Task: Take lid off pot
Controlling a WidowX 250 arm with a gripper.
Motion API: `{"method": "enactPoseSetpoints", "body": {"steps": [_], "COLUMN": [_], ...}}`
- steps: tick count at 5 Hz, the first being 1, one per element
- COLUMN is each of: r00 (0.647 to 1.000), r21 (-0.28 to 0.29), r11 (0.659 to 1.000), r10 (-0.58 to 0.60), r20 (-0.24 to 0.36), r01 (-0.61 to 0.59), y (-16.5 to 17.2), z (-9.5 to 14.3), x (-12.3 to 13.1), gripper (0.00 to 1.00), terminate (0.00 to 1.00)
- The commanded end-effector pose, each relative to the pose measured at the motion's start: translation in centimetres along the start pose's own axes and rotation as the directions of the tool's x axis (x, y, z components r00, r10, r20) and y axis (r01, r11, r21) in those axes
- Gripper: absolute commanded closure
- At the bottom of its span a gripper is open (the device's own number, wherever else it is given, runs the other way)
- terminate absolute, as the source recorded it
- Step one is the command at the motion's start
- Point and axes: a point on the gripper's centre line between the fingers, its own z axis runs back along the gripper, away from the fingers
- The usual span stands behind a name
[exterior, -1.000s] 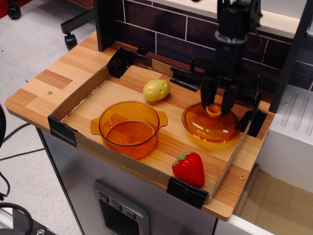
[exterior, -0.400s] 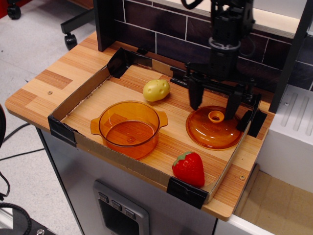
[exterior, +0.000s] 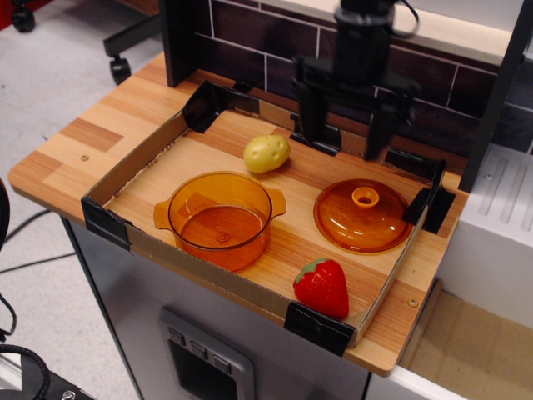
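The orange lid [exterior: 362, 217] lies flat on the wooden board at the right, its ring knob up, apart from the pot. The orange pot [exterior: 220, 218] stands open and empty at the left centre of the board. My gripper [exterior: 345, 138] hangs above the back of the board, behind and above the lid, with its two black fingers [exterior: 307, 117] spread wide apart and nothing between them.
A yellow toy potato [exterior: 266, 153] lies behind the pot. A red strawberry [exterior: 322, 287] sits at the front right. A low cardboard rim [exterior: 141, 150] with black corner brackets surrounds the board. A dark tiled wall [exterior: 258, 37] stands behind.
The gripper let go of the lid's knob, opened wide, then rose and moved back and left. The lid settled flat on the board.
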Motion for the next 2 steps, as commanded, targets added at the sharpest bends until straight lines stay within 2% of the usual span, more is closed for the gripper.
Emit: {"method": "enactPoseSetpoints", "body": {"steps": [1,2], "r00": [0.995,0.995], "r21": [-0.013,-0.013], "r11": [0.999,0.999], "r10": [0.041,0.041], "r20": [0.094,0.094], "r01": [-0.04,-0.04], "y": [2.32,2.32], "z": [3.94,3.94], "x": [0.49,0.49], "gripper": [0.0,0.0], "terminate": [0.0,1.0]}}
